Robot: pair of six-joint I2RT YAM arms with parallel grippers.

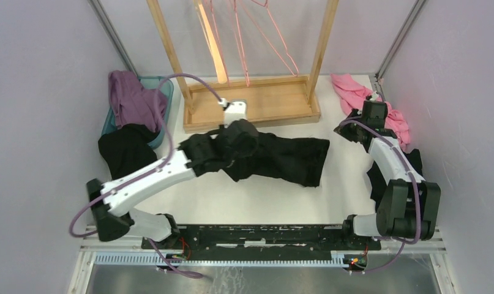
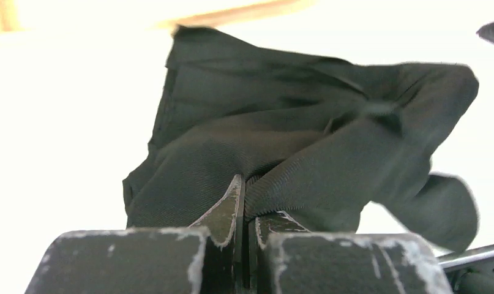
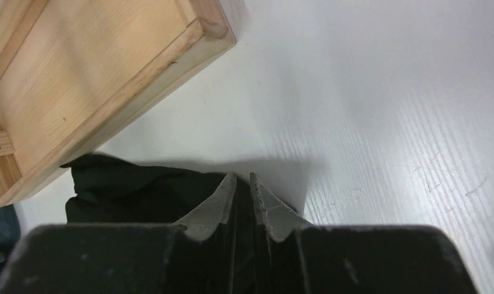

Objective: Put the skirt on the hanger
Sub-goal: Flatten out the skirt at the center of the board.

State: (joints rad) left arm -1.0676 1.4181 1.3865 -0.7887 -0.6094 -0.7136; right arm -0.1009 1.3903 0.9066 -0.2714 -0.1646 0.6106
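The black skirt (image 1: 293, 159) lies crumpled across the middle of the table. My left gripper (image 1: 244, 142) is down on its left part. In the left wrist view that gripper (image 2: 244, 184) is shut on a fold of the skirt (image 2: 305, 122), which bunches up ahead of the tips. My right gripper (image 1: 344, 130) is at the skirt's far right corner. In the right wrist view its jaws (image 3: 243, 177) stand almost together, and the skirt (image 3: 128, 190) reaches the left finger; I cannot tell if cloth is pinched. The beige hanger (image 1: 212, 46) hangs edge-on in the wooden rack.
The rack's wooden base (image 1: 269, 104) stands just behind the skirt, with thin pink wire hangers (image 1: 259, 37) above it. A teal bin (image 1: 164, 92) with a purple garment (image 1: 131, 95) and a plain black garment (image 1: 125, 150) is at the left. A pink garment (image 1: 360, 92) lies back right.
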